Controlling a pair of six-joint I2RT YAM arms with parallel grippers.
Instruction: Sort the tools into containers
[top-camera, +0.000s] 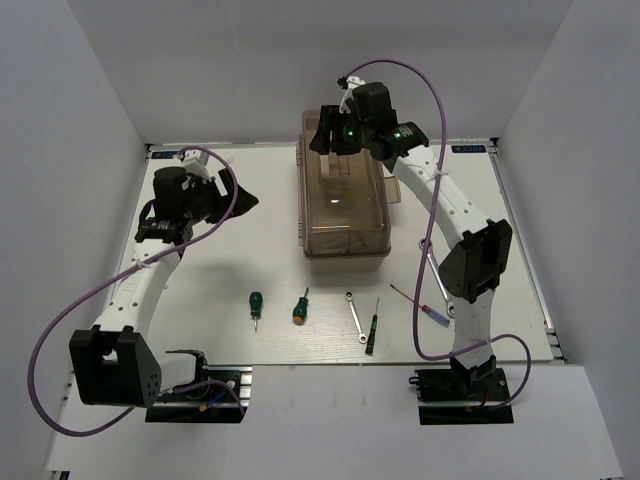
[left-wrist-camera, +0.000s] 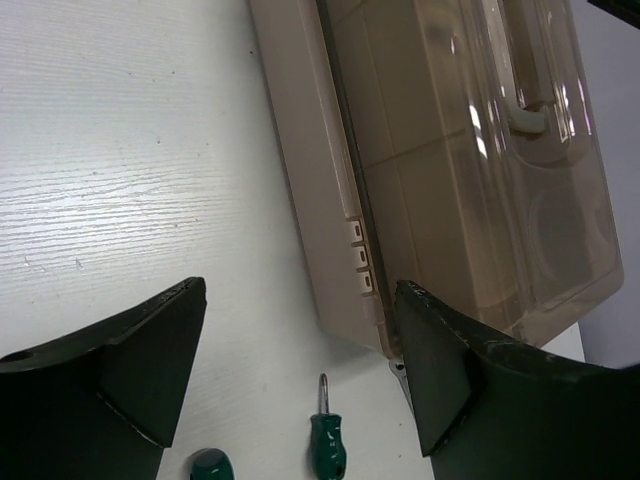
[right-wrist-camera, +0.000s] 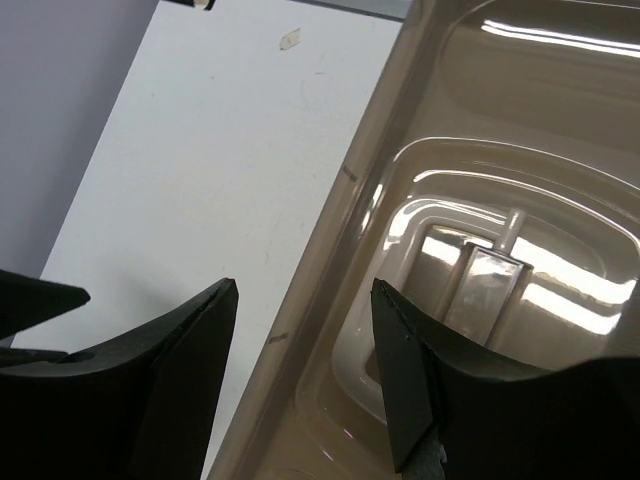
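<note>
Tools (top-camera: 300, 308): loose row on surface (top-camera: 200, 290), near side of closed toolbox (top-camera: 343, 205), whose long axis runs away. Right fingers (right-wrist-camera: 190, 350): spread, empty, over toolbox's far end. Left fingers (left-wrist-camera: 150, 350): spread, empty, left of toolbox.

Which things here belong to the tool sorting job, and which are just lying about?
Job: toolbox, two green-handled screwdrivers, wrench, black precision screwdriver, red-and-blue screwdriver.
Not the job: purple cables, blue labels at the far edge.

A white table (top-camera: 250, 230) — boxed on three sides by plain pale walls (top-camera: 250, 60).
</note>
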